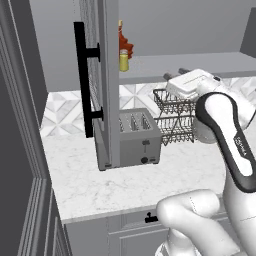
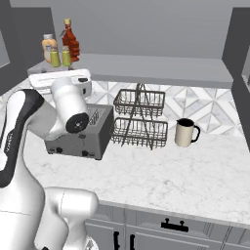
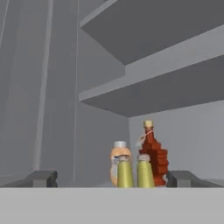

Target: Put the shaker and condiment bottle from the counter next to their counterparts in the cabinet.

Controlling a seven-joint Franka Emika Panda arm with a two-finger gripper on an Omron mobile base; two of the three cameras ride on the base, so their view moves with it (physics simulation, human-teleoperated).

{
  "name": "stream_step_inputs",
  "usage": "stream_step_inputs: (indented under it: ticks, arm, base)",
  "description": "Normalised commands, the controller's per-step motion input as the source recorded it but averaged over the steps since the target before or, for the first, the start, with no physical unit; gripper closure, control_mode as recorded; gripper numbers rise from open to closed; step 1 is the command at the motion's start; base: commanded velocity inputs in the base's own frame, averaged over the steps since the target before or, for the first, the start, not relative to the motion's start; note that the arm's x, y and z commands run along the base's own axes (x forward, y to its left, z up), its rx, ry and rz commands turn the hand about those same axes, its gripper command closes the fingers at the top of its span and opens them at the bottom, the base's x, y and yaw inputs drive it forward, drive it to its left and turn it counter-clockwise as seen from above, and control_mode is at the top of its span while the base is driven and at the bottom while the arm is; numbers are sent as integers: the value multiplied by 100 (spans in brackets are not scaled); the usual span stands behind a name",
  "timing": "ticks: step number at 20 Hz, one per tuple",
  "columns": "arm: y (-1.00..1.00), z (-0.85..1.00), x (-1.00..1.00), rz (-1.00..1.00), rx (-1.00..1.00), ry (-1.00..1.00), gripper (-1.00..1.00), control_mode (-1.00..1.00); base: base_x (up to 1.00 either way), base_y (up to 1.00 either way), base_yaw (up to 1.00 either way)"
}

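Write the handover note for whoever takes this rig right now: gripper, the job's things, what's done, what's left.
Gripper: open, holding nothing, facing the cabinet shelf.
Shelf: two yellow shakers side by side; behind them the red maple-leaf condiment bottle and an orange bottle. All upright, bunched at the shelf's left end by the open door.
Counter: toaster, wire rack, mug; no shaker or bottle seen there.
Done: both placements appear made.
Left: back the arm away.

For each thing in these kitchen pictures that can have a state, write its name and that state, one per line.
cabinet door: swung open
gripper: open, holding nothing
red condiment bottle: upright on the cabinet shelf
two yellow shakers: upright, side by side
orange bottle: upright behind the shakers
toaster: slots empty
mug: upright on the counter
wire rack: both baskets empty
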Motion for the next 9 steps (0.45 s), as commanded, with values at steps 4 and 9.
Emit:
stream_step_inputs:
  ticks: [4, 9]
  arm:
    - [-15, 1, -100, -8, 17, 0, -100, -100]
    - [-20, 0, -100, -9, 16, -1, -100, -100]
  base:
    - [0, 0, 0]
    - [0, 0, 0]
